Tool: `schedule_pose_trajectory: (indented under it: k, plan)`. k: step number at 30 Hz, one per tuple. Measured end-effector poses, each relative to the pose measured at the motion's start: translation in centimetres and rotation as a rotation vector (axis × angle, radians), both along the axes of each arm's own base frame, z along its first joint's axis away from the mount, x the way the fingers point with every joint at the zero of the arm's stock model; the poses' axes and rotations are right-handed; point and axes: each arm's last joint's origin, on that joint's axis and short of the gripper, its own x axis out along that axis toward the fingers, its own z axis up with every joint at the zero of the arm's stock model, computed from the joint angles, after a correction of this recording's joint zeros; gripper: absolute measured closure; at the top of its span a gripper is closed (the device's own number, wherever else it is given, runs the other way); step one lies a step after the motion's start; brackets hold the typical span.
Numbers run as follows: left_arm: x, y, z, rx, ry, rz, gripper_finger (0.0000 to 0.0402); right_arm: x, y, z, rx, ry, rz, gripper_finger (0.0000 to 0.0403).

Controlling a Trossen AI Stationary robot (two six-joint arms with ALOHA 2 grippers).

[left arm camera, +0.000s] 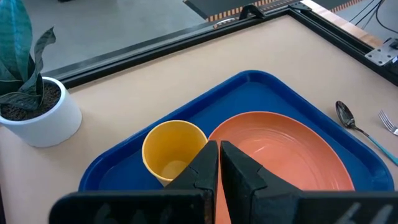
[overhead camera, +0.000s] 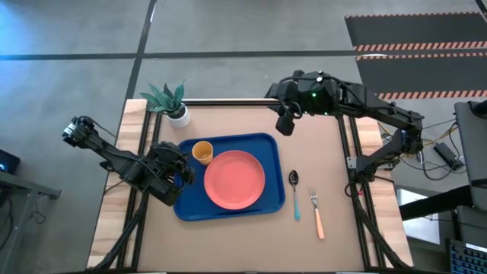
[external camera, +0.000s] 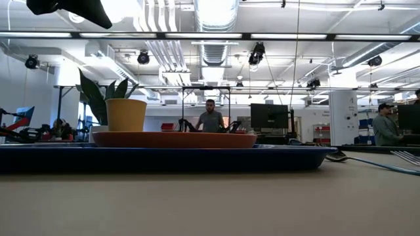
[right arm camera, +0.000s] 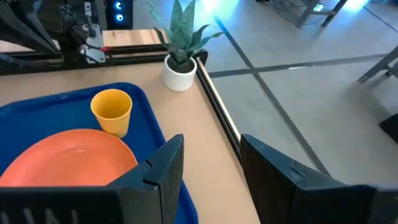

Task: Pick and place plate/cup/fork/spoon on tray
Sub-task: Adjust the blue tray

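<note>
Brown bench point(overhead camera: 319, 160) top, high view: the tray point(overhead camera: 266, 144) lies left of centre with the plate point(overhead camera: 233, 179) and the cup point(overhead camera: 202, 152) on it, the cup just beside the plate's far-left edge. The spoon point(overhead camera: 294, 194) and fork point(overhead camera: 315, 212) lie on the bench right of the tray, close together but apart. The left tool point(overhead camera: 181, 173) sits over the tray's left edge. The right tool point(overhead camera: 287, 122) hangs above the bench beyond the tray's far-right corner.

Low view: cup point(external camera: 126, 114) and plate point(external camera: 174, 139) stand on the tray point(external camera: 164, 157); spoon point(external camera: 336, 157) and fork point(external camera: 407, 157) rest at right. People stand in the room behind.

Left wrist view: the left tool point(left arm camera: 219, 163) has its fingers closed together and holds nothing, near the cup point(left arm camera: 174, 151) and plate point(left arm camera: 286, 149).

Right wrist view: the right tool point(right arm camera: 211, 165) is partly open and empty.

Judgement: spoon and fork remain to be placed. Both are thin and flat on the bench, so a descent that is off centre could push one aside or nip both. The left tool, lifting carelessly, could tip the cup.
</note>
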Motion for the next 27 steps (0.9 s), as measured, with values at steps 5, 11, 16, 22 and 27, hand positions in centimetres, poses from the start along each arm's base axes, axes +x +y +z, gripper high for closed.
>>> schedule_pose_trajectory:
  k: [5,11,16,22,27]
  plan:
    - [0.0,0.0,0.0,0.0,0.0,0.0,0.0402,0.3,0.3,0.0,0.064,-0.033,0.04,0.0255]
    - [0.0,0.0,0.0,-0.002,-0.003,-0.001,0.0402,0.7,1.0,0.6,0.02,-0.09,0.111,0.0254]
    - [-0.1,0.0,0.1,-0.007,-0.002,-0.002,0.0402,-0.1,0.8,2.4,-0.053,-0.146,0.105,0.0254]
    - [-0.1,0.1,0.1,-0.014,-0.009,0.0,0.0402,-2.7,0.9,3.0,-0.051,-0.105,-0.015,0.0254]
    - [-0.1,0.1,0.1,-0.015,-0.011,0.0,0.0402,-4.8,1.1,1.6,0.043,0.035,-0.138,0.0254]
